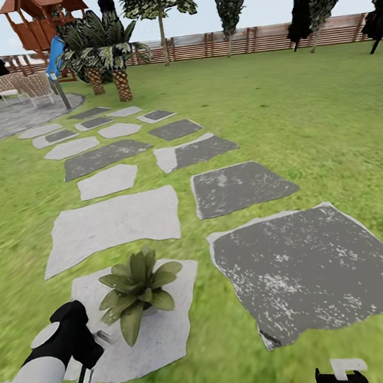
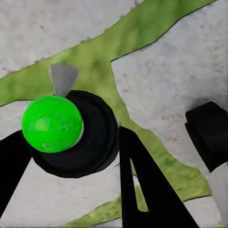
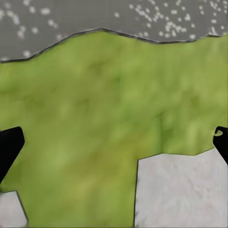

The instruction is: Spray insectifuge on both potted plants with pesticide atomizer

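Note:
One potted plant (image 1: 137, 285), a low rosette of pointed green leaves, stands on a pale stepping stone (image 1: 167, 332) close in front of me. My left gripper (image 1: 87, 363) hangs just left of it, shut on the pesticide atomizer (image 2: 76, 135). From above the atomizer is a dark round bottle with a bright green cap and a pale grey nozzle (image 2: 62, 78). The left gripper (image 2: 71, 137) has a black finger on either side of the bottle. My right gripper (image 3: 114, 142) is open over grass, its fingers far apart, and sits at the bottom edge of the head view (image 1: 340, 377).
Grey and pale stepping stones (image 1: 239, 185) lead across the lawn to a paved patio (image 1: 9, 118) with wicker chairs. Palms with short, diamond-patterned trunks (image 1: 121, 83), a wooden play tower (image 1: 45, 21) and a slat fence (image 1: 245, 40) stand at the back.

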Controlling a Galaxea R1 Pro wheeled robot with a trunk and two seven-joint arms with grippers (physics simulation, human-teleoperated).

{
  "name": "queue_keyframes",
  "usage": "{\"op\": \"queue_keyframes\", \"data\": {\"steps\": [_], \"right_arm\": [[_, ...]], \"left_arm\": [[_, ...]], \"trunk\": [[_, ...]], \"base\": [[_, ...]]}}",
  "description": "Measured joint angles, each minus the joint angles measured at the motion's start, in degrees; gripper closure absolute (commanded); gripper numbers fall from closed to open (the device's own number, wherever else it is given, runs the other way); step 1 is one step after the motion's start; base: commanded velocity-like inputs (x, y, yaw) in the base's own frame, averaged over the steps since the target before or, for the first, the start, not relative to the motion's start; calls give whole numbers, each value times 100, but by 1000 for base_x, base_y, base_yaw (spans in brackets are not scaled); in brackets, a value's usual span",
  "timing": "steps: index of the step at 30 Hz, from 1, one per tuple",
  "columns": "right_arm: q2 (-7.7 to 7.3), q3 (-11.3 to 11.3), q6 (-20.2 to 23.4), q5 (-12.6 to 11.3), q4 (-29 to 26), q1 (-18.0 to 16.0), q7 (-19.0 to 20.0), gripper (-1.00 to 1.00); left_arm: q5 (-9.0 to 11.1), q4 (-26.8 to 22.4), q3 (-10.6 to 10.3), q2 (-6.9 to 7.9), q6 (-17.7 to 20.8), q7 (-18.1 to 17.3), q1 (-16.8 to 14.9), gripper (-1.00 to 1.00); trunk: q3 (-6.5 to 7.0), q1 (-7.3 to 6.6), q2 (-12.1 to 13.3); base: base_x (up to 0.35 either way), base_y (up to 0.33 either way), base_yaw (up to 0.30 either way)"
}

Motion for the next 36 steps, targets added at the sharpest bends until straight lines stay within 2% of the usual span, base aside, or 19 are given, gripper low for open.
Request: {"op": "queue_keyframes", "data": {"steps": [2,6,13,18,21,24,36], "right_arm": [[0,0,0,0,0,0,0,-100],[0,1,0,1,-1,0,2,-100],[0,0,0,0,0,0,0,-100],[0,0,0,0,-2,0,0,-100],[0,0,-4,0,-8,0,0,-100],[-3,-4,-7,0,-7,0,0,-100],[-36,-5,-1,2,-6,0,0,-100]], "left_arm": [[2,8,-5,-8,-4,20,124,100],[5,2,-1,-37,0,22,169,100],[10,-64,-18,-96,40,-90,53,100],[-83,-58,-64,-48,26,-612,-276,100],[-364,-66,-64,-60,22,-726,-344,100],[-531,-70,-61,-101,22,-761,-357,100],[-574,-60,-40,-154,31,-790,-315,100]], "trunk": [[0,0,0],[0,0,0],[0,0,0],[0,0,0],[0,0,0],[0,0,0],[0,-2,0]], "base": [[1,0,55],[0,0,24],[0,0,224],[0,0,275],[0,0,137],[0,0,32],[215,-110,2]]}}
